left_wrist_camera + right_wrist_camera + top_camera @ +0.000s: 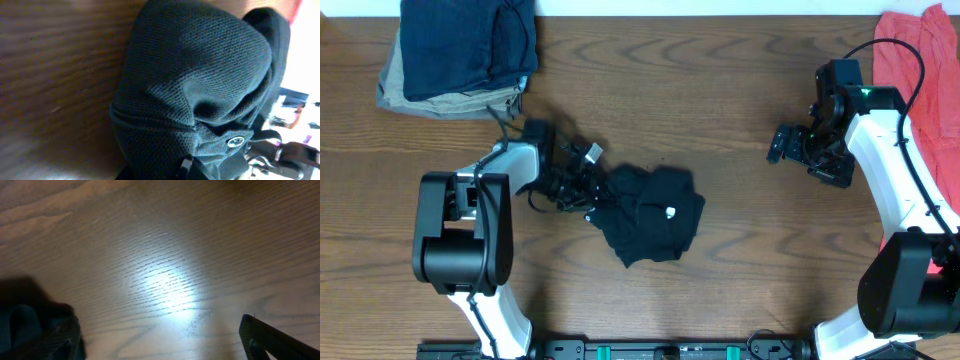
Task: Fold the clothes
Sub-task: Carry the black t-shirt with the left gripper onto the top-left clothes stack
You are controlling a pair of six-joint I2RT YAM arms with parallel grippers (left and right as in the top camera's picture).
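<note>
Black T-shirt [655,215]: crumpled mesh-knit heap, soft folds | table [740,80]: smooth wood-grain

This looks like a robot lab, a room where people try out robots. Two robot arms, the left arm [460,235] and the right arm [900,190], are fixed at the near edge of a brown wood table [750,270]. The arms are white and black. Black wires [897,41] loop off them, and a small green light [865,93] glows on the right one. A black bar [650,351] runs along the near edge. On the table lie clothes: a pile of folded clothes [460,50] at the far left corner, a red cloth [932,50] at the far right corner, and a black T-shirt [655,215] in the middle.
</note>
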